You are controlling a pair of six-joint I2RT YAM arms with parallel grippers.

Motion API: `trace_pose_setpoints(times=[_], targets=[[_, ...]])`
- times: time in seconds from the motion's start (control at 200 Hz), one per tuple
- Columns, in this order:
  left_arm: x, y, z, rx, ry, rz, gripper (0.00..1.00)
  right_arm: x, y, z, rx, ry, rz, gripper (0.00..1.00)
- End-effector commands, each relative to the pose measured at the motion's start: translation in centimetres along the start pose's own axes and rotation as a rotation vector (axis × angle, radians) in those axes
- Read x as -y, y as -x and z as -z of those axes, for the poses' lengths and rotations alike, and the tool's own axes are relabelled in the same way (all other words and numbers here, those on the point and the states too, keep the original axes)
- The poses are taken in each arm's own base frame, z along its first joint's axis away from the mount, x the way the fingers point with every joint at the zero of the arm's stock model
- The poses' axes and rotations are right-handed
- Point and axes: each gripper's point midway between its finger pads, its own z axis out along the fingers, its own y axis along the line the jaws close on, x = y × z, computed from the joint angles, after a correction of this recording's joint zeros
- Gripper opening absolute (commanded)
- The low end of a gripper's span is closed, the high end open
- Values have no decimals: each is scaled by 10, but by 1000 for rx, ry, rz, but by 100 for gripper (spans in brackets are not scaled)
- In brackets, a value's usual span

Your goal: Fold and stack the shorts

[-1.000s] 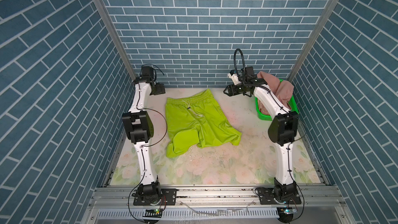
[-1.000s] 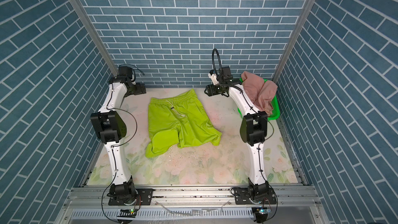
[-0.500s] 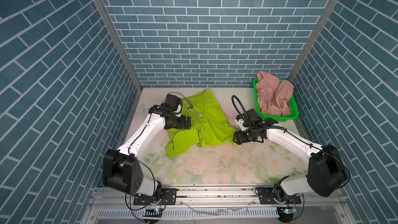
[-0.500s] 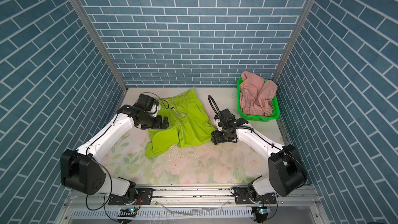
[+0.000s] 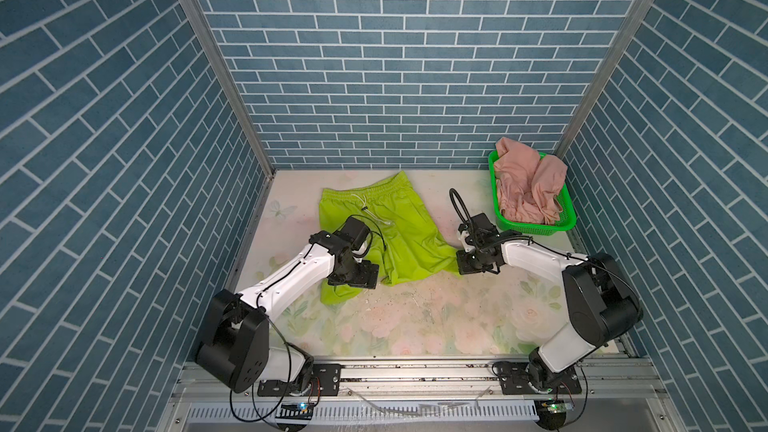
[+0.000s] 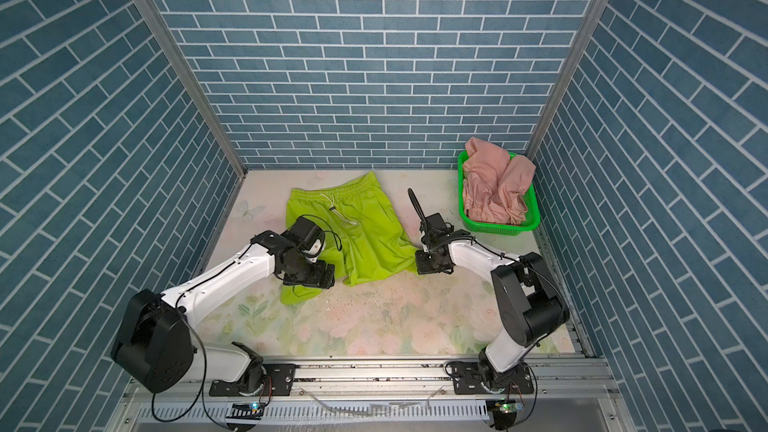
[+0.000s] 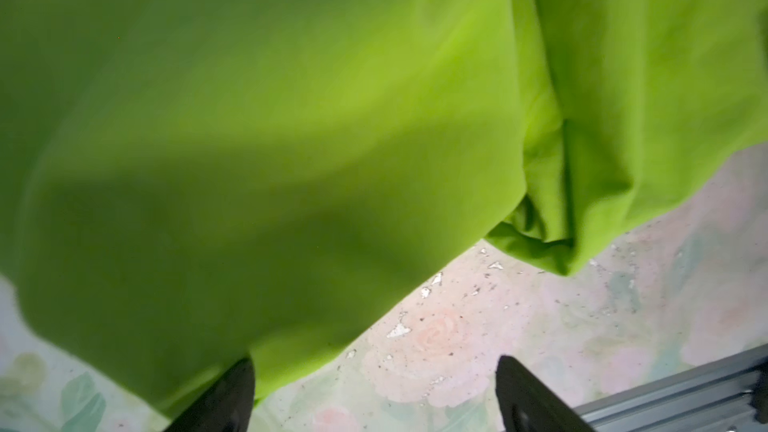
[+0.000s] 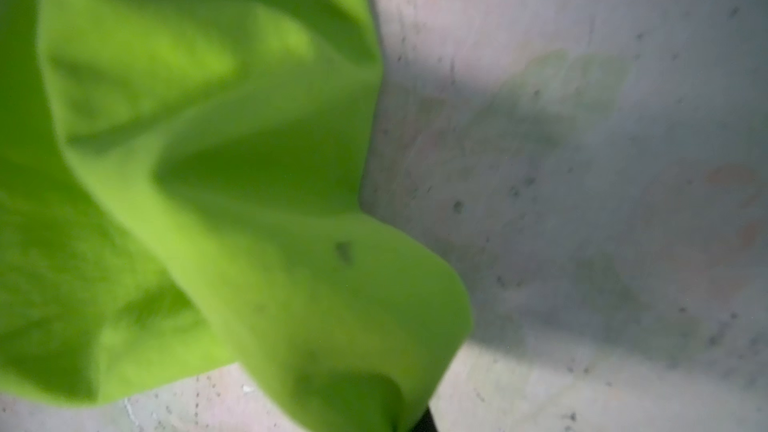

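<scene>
lime-green shorts point(image 5: 399, 234): flat on the table point(image 5: 415, 317), waistband toward the back wall and leg hems toward the arms. Laid out so a fold can start from the hems.
right gripper point(image 5: 467, 268): down at the outer hem corner of the leg on its side. Jaws together, and fabric bunches into them in the right wrist view, so it reads as clamped on that corner.
left gripper point(image 5: 355, 278): low over the other leg's hem. Fingers point(image 7: 226, 396) apart, hem edge reaches one of them, nothing pinched yet.
why: one arm per leg, probably to lift both hems together toward the waistband.
dusty-pink shorts point(image 5: 528, 184): crumpled in the green basket point(image 5: 536, 228) at the right rear corner, well apart from the work. Likely parked for later.
progress: early, no fold and no stack.
risk: left could grab a single layer or miss the edge, giving a skewed fold.
</scene>
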Motion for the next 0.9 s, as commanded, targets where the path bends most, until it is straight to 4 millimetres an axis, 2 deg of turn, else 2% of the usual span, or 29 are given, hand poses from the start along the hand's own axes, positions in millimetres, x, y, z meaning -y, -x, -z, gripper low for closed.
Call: trace_pose_setpoints(times=[0.0, 0.165, 0.215, 0.32, 0.415, 0.485, 0.495, 0.51, 0.53, 0.545, 0.56, 0.595, 0.64, 0.665, 0.8, 0.895], targets=[[8, 6, -13, 4, -35, -13, 61, -6, 43, 6, 89, 36, 41, 0], [18, 9, -34, -28, -50, -41, 16, -9, 88, 3, 111, 43, 83, 0], [20, 9, -39, -40, -51, -47, 0, -11, 104, 3, 130, 56, 92, 0], [36, 10, -39, -40, -111, -70, 0, -11, 131, 3, 149, 59, 107, 0], [56, 12, -26, -21, -154, -134, 0, -8, 154, 4, 170, 46, 122, 0], [61, 13, -15, -7, -122, -172, 0, -9, 167, 6, 176, 58, 124, 0], [60, 13, -13, -3, -113, -176, 3, -9, 168, 7, 178, 59, 125, 0], [60, 13, -11, 0, -97, -180, 15, -10, 170, 8, 178, 61, 126, 0], [59, 14, -9, 8, -74, -186, 35, -11, 171, 9, 181, 63, 128, 0], [58, 14, -7, 12, -56, -195, 56, -11, 172, 10, 182, 66, 129, 0], [58, 14, -6, 19, -39, -205, 70, -12, 173, 11, 184, 70, 132, 0], [58, 12, -4, 27, -3, -238, 85, -15, 172, 13, 188, 83, 134, 0], [59, 10, -4, 32, 41, -282, 92, -18, 171, 17, 193, 99, 136, 0], [59, 9, -4, 33, 69, -304, 99, -19, 169, 18, 192, 105, 135, 0], [65, 6, -11, -1, 132, -409, 100, -23, 152, 22, 164, 142, 128, 0], [72, 5, -19, -37, 188, -503, 100, -18, 139, 23, 136, 124, 120, 0]])
